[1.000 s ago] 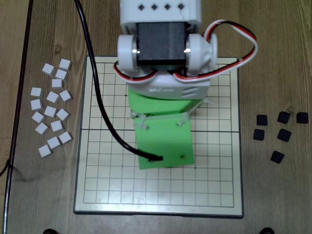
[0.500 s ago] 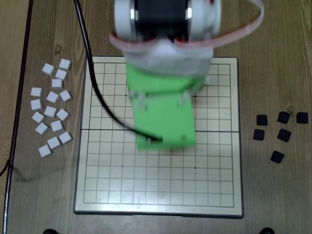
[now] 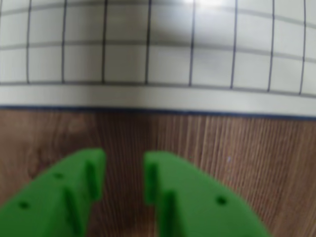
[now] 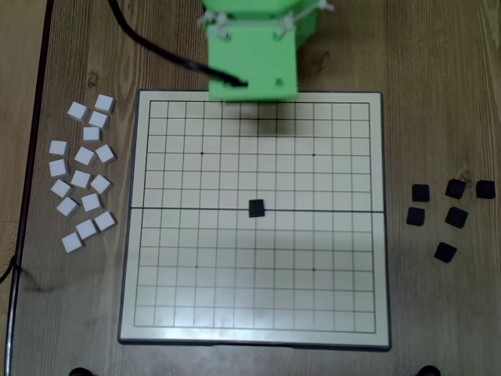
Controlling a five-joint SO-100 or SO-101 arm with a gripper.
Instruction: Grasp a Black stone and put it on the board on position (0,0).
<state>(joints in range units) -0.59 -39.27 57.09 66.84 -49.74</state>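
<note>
Large square cream board (image 4: 329,298): thin black grid, small dark dots, dark grey frame, dark middle seam. Small matte black cube (image 4: 256,208). Loose black cubes (image 4: 456,217); white cubes (image 4: 81,179). Bright green plastic gripper (image 3: 124,177), black cable (image 4: 156,48). Brown wood-grain tabletop (image 4: 438,78), streaked.

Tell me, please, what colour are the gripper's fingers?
Bright green fingers, clearest in the wrist view.
</note>
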